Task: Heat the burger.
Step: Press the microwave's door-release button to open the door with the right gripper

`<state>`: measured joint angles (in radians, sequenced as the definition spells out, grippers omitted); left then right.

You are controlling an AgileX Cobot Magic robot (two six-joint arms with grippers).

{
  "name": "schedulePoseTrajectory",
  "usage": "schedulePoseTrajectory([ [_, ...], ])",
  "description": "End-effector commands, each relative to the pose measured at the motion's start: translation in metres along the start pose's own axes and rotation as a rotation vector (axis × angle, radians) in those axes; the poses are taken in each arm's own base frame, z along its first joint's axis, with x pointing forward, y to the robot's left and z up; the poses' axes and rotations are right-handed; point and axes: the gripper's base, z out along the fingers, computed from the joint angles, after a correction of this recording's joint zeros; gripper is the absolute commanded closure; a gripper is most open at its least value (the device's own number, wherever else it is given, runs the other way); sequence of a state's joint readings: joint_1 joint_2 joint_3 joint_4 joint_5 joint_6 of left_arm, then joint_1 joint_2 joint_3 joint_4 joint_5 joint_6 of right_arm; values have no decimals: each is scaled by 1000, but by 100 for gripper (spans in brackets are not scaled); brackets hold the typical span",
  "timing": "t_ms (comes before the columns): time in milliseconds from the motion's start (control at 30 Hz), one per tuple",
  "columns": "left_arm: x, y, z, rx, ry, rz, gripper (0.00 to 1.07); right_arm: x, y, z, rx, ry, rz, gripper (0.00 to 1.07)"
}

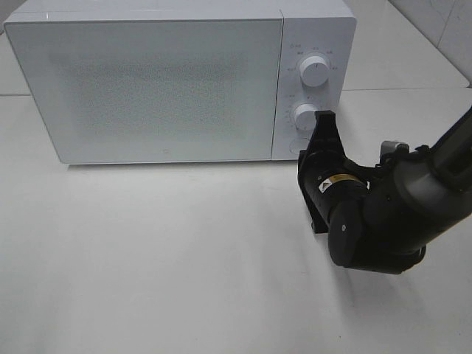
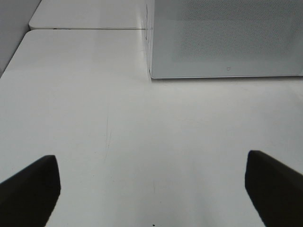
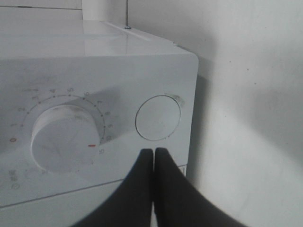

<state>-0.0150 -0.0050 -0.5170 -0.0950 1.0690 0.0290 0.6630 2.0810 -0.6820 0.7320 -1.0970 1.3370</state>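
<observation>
The burger is out of view. The white microwave [image 1: 147, 88] stands at the back of the table with its door closed. My right gripper [image 1: 324, 119] is shut with nothing between its fingers, and its tips sit just in front of the control panel. In the right wrist view the right gripper [image 3: 154, 152] has its tips just short of the round button [image 3: 157, 118], beside the timer dial [image 3: 64, 139]. In its own wrist view my left gripper [image 2: 151, 158] stands open over bare table, facing the microwave's [image 2: 227, 38] front corner. The left arm does not show in the high view.
The control panel carries an upper dial [image 1: 315, 71], a lower dial [image 1: 304, 116] and the round button [image 1: 297, 145] at its foot. The white table [image 1: 147, 258] stretches in front of the microwave. A seam to a second table [image 2: 85, 29] runs at the back.
</observation>
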Motion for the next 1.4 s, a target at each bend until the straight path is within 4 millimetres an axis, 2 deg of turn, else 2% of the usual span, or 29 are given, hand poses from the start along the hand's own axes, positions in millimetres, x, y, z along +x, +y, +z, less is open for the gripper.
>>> schedulePoseTrajectory([
  [33, 1, -1, -2, 2, -17, -2, 9, -2, 2, 9, 9, -5, 14, 107],
  [333, 1, -1, -2, 2, -17, -2, 9, 7, 1, 31, 11, 12, 65, 107],
  [533, 1, -1, -2, 2, -17, -2, 9, 0, 5, 44, 9, -16, 76, 107],
  [1133, 1, -1, -2, 2, -17, -2, 9, 4, 5, 61, 12, -45, 112, 107],
  [1400, 1, -1, -2, 2, -17, -2, 9, 2, 22, 65, -110, -92, 125, 107],
])
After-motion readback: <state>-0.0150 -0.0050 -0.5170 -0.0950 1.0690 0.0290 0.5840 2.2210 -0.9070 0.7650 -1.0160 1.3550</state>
